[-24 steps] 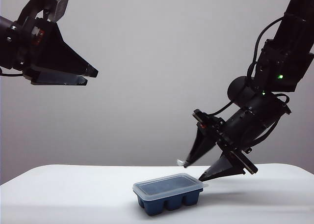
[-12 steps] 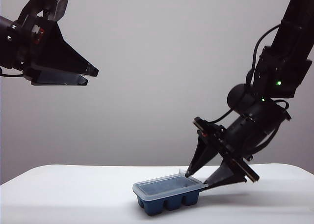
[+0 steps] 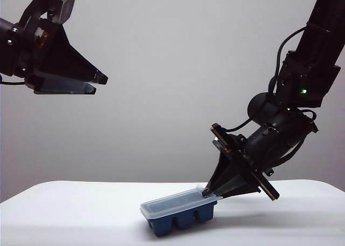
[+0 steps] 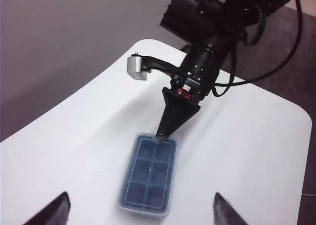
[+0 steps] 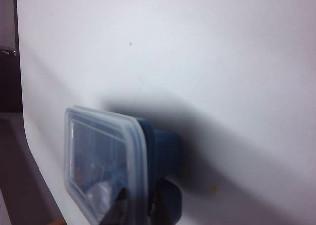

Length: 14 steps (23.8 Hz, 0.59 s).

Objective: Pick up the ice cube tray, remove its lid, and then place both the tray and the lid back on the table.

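Observation:
The dark blue ice cube tray [image 3: 180,220] sits on the white table [image 3: 70,211] with its frosted lid [image 3: 175,204] on top. It is tilted, the end by my right gripper raised. My right gripper [image 3: 208,192] is shut on that end, one finger over the lid's rim and the other against the tray's wall. The right wrist view shows the lid [image 5: 101,153], the tray [image 5: 160,141] and the right gripper [image 5: 140,210] pinching them together. High at the left, my left gripper [image 3: 99,80] hangs open and holds nothing. The left wrist view looks down on the tray [image 4: 148,178] between that gripper's spread fingertips [image 4: 63,205].
The table's rounded far corner [image 4: 148,45] and right edge [image 4: 303,136] border a dark floor. The right arm [image 4: 207,32] reaches in from the far side above the tray.
My right gripper has come down and shut on the tray's right end. The tray has slid a little to the left and tipped up at that end. The left arm has stayed still.

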{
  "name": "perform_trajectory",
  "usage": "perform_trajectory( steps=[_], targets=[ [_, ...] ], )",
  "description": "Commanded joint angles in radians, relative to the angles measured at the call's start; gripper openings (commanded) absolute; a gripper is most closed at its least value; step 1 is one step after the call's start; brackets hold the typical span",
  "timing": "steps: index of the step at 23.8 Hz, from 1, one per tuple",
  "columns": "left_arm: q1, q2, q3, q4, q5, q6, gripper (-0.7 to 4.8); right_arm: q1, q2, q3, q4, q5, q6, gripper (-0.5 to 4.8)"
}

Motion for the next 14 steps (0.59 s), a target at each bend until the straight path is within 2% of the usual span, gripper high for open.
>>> perform_trajectory(
  steps=[1,6,8,9,14],
  targets=[
    [0.001,-0.002,0.002,0.005,0.006,0.002,3.76,0.018,0.0,0.001,0.002,-0.016,-0.002,-0.08],
    [0.001,-0.002,0.002,0.016,0.004,0.002,3.87,0.003,-0.007,0.056,-0.009,-0.112,0.048,-0.08],
    [0.001,-0.002,0.002,0.028,0.004,0.001,4.34,-0.006,-0.025,0.094,-0.023,-0.15,0.069,-0.08],
    [0.001,-0.003,0.002,0.032,0.004,0.002,4.74,-0.006,-0.036,0.114,-0.034,-0.154,0.074,-0.08],
    [0.007,-0.012,0.002,0.056,0.003,0.003,4.79,-0.011,-0.121,0.212,-0.112,-0.164,0.073,-0.08]
  ],
)
